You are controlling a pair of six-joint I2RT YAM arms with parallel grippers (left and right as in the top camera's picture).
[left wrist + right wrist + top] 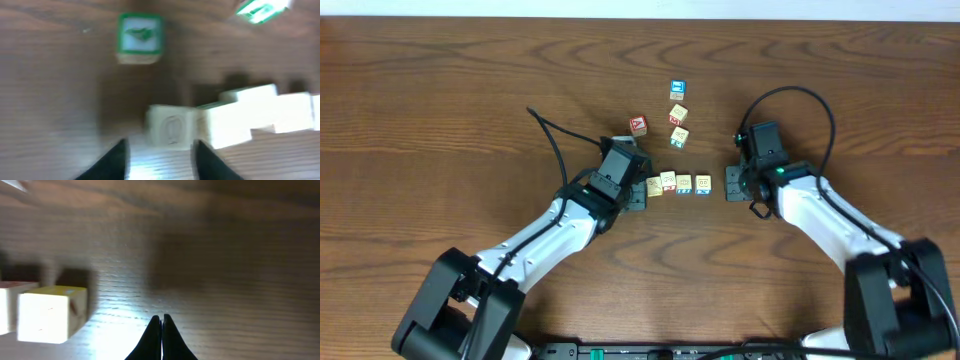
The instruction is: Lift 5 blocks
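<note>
Ten blocks (668, 183) lie out, four in a row between the part-open, empty left gripper (162, 157) and the closed, empty right gripper (161, 327).

Row of blocks (250, 115) in blur; green-edged cube (262, 10) half off top edge

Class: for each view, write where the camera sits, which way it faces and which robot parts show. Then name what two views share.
Overhead: above the table, facing down; both arms, left tool and right tool show.
Left wrist: on the left arm, facing along its open fingers at the row of blocks.
Right wrist: on the right arm, facing along shut fingers over the table.
Shared: overhead and left wrist both show the row.
</note>
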